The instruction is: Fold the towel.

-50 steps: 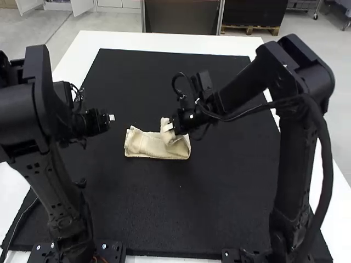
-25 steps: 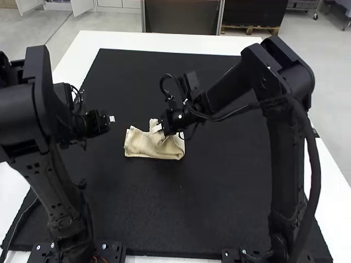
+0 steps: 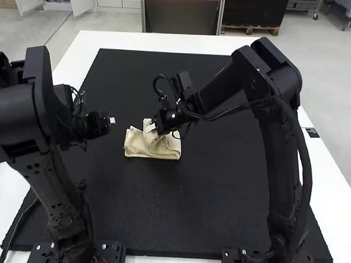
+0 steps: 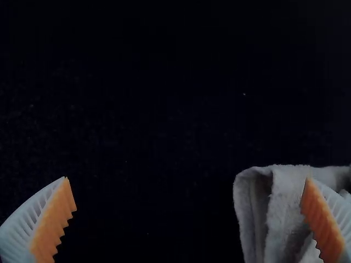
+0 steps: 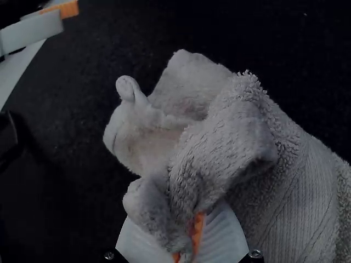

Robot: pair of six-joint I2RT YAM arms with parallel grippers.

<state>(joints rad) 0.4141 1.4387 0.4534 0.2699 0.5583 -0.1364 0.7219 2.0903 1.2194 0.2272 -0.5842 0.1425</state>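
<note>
High view: my right gripper (image 3: pixel 151 128) pinches a bunched, raised part of the towel (image 3: pixel 167 149); the rest lies just below it. My left gripper (image 3: pixel 111 120) hangs near.
Left wrist: my fingers wide, towel near one.
Right wrist: cloth between my fingers.

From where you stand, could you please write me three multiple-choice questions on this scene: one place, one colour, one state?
1. What does the towel lie on?
A) a tray
B) the black mat
C) a basket

2. What colour are the left gripper's pads?
A) orange
B) green
C) blue

3. How is the right gripper?
A) wide open
B) shut, empty
C) closed on bunched towel

1 B: black surrounds it in the high view.
2 A: orange ridges line both fingers.
3 C: cloth is pinched between its fingers.
</note>
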